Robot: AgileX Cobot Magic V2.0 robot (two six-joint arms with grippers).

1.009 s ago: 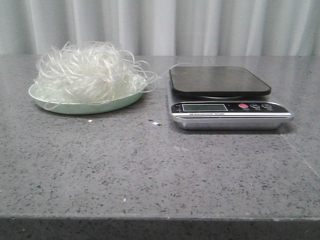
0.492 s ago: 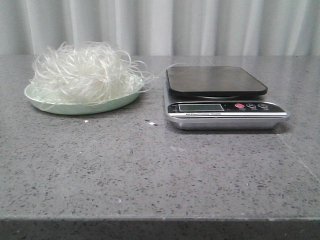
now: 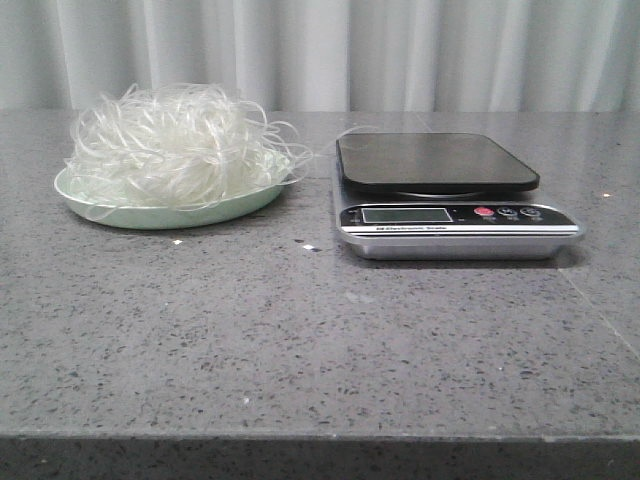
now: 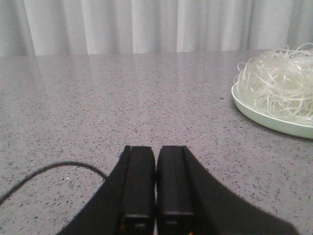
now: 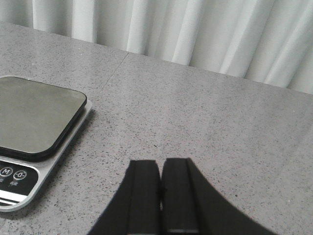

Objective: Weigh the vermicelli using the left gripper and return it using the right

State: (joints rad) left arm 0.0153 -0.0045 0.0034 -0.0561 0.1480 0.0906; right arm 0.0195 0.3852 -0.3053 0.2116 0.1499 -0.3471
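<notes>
The vermicelli is a fluffy whitish tangle heaped on a pale green plate at the left of the table. It also shows in the left wrist view, on the plate. A kitchen scale with a dark, bare platform stands to the right of the plate, and shows in the right wrist view. My left gripper is shut and empty, low over the table, well apart from the plate. My right gripper is shut and empty, beside the scale. Neither gripper shows in the front view.
The table is grey speckled stone with a pale curtain behind it. A few small white crumbs lie between plate and scale. A thin black cable of my own hangs in the air beside my left gripper.
The front view shifts slightly left and back right between frames; plate, vermicelli and scale keep their places relative to each other.
</notes>
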